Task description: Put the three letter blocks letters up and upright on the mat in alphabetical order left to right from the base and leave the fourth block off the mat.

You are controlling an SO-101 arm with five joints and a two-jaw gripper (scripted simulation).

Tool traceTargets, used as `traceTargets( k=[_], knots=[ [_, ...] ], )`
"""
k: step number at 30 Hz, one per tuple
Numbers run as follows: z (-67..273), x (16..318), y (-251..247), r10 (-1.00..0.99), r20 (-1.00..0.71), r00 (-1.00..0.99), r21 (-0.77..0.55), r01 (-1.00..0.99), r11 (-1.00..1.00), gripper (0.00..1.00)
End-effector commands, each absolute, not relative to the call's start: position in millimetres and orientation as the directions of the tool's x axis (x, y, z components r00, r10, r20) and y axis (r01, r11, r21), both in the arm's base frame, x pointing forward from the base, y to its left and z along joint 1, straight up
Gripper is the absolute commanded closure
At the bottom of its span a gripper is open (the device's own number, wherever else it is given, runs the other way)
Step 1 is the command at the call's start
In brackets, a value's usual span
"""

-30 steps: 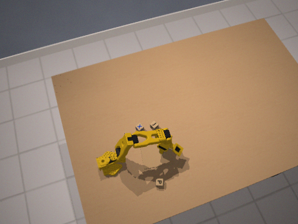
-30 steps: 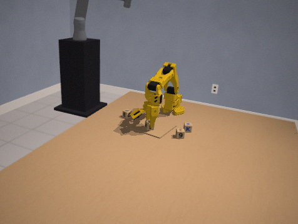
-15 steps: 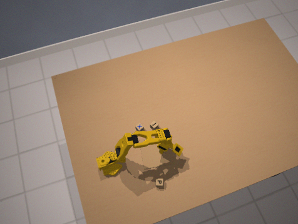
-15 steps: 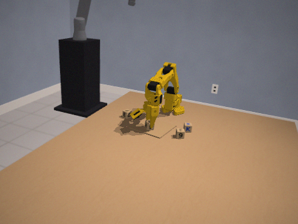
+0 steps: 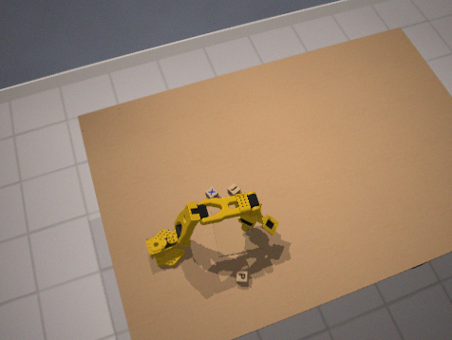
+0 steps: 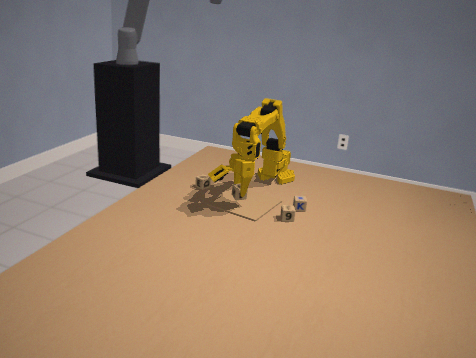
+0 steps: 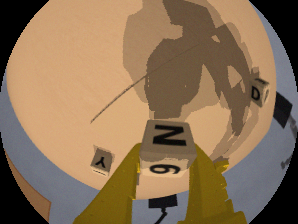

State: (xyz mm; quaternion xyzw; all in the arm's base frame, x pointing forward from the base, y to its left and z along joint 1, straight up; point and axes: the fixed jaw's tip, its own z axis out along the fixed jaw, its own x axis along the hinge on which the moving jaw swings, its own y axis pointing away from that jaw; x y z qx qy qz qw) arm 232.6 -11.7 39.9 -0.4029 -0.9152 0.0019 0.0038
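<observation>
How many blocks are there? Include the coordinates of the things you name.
4: the N block (image 6: 236, 192) (image 7: 165, 142) in the gripper (image 6: 242, 193) (image 7: 166, 152), the D block (image 5: 242, 277) (image 6: 202, 182) (image 7: 259, 93) off alone, and the 9 block (image 5: 234, 190) (image 6: 287, 214) (image 7: 102, 160) beside the K block (image 5: 212, 193) (image 6: 300, 204). The arm could hide others.

A black pedestal (image 6: 127, 120) on a wide dark foot stands on the pale tiled floor (image 5: 43, 190) (image 6: 30, 200), toward ten o'clock in the exterior view, a grey jointed column (image 6: 127, 45) rising from its top and leaning toward one o'clock. Blue-grey walls (image 6: 320, 65) close off the room behind, edged by a pale baseboard (image 5: 190, 52) (image 6: 185, 142) at floor level. A white outlet (image 6: 343, 142) with two dark sockets sits on the wall toward two o'clock.
</observation>
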Motion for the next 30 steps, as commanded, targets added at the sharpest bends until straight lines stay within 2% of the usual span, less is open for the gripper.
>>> traceTargets(
  k=[1,9,21,30],
  knots=[
    [67,243,-13,0.737,-0.059,-0.673,0.055,0.735,0.676,1.0],
    [84,240,-12,0.737,-0.063,-0.673,0.059,0.735,0.676,1.0],
    [86,240,-9,0.729,-0.064,-0.681,0.06,0.727,0.684,1.0],
    [84,231,30,0.606,-0.061,-0.793,0.058,0.603,0.796,1.0]
  ],
)
